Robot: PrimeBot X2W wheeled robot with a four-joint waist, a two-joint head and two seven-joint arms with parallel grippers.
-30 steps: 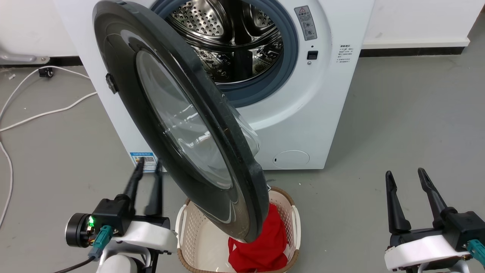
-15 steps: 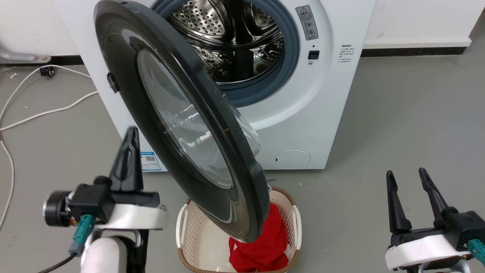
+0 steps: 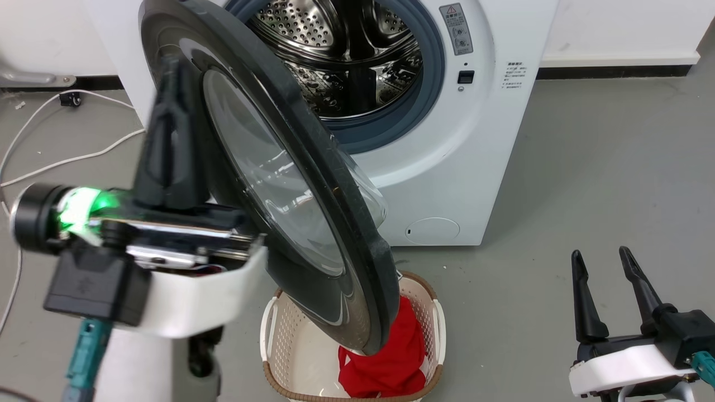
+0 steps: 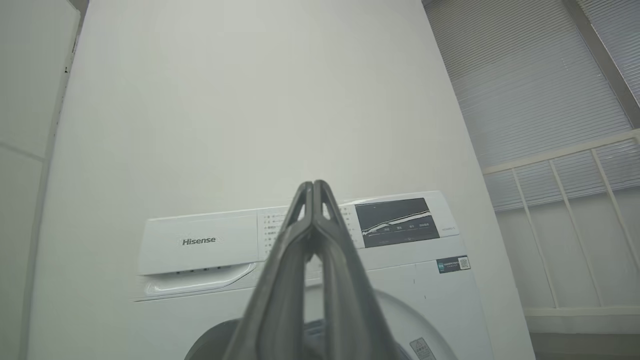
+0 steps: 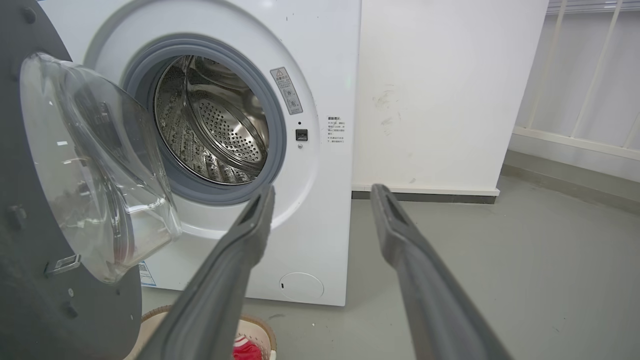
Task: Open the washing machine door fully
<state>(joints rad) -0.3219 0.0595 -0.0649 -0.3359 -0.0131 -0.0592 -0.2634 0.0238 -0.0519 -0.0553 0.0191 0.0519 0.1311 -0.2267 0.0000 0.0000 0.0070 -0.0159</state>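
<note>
Half swung out, the washing machine door point(image 3: 268, 184) stands on its hinge at the left edge of the washing machine point(image 3: 480, 156) front. Its glossy outer face is turned to the robot's left and its glass bowl point(image 5: 100, 165) bulges toward the open drum point(image 3: 346, 56). Its free rim hangs over the laundry basket point(image 3: 268, 329), which stands on the floor before the washer's lower front edge with a red cloth point(image 3: 391, 357) in it. I judge the basket sits there to catch the load, so the door has to swing clear above it.

The left gripper point(image 3: 169, 67) is raised beside the door's hinge-side rim, on the outer face. Its fingers are pressed together with nothing between them, as the left wrist view confirms against the control panel point(image 4: 395, 222). Blur hides whether they touch the door. Together they make one slim prod or hook, but a push from this side would shut the door. The opening move probably calls for catching the rim or reaching the inner side.

The right gripper point(image 3: 600, 252) waits low at the right, well apart from the washer. Its fingers are spread and empty, likely parked out of the door's swing.

A white cable point(image 3: 67, 164) lies on the floor left of the washer.
</note>
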